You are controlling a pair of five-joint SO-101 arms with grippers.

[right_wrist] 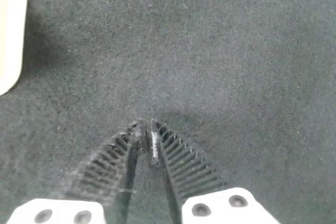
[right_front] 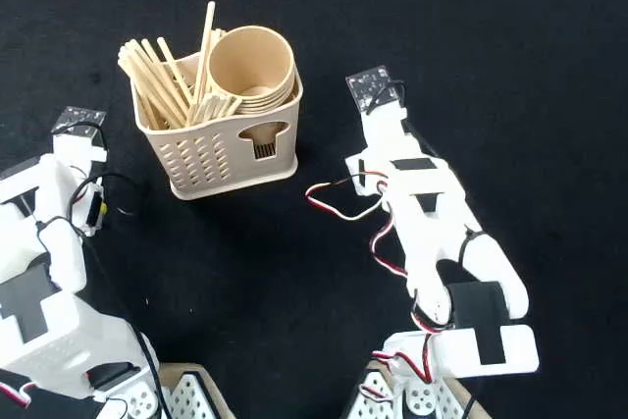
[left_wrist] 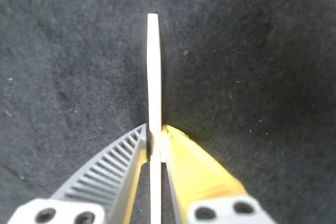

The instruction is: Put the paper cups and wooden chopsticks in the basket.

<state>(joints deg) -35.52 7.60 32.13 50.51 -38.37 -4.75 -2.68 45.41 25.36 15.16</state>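
1. The held chopstick (left_wrist: 153, 77) is pointing straight out ahead of the left gripper (left_wrist: 156, 132), its long axis lying in line with the gripper's own; its far end is reaching well past the fingertips, and its near end is running back between the fingers toward the wrist; black desk (left_wrist: 262, 51) is lying beneath it.
2. The left gripper is clamping on that chopstick; a grey finger is pressing one face and a yellow finger the other, both touching the wood.
3. The right gripper (right_wrist: 144, 127) is sitting with its fingers drawn together, tips all but meeting and nothing between them; it is hanging low over the desk, and I cannot tell whether it is touching the cloth; a rounded corner of the basket (right_wrist: 10, 30) is showing near it.
4. From above, the basket (right_front: 221, 159) is standing upright on the desk between the left arm (right_front: 49, 223) and the right arm (right_front: 422, 203).
5. The held chopstick is looking pale, flat and plain, with a square-cut end.
6. A bundle of chopsticks (right_front: 162, 80) is leaning in the basket on the side nearer the left arm, tops fanning outward; one stick (right_front: 208, 36) is standing nearly upright beside the paper cups (right_front: 253, 66), which are sitting nested, mouths up, on the side nearer the right arm.
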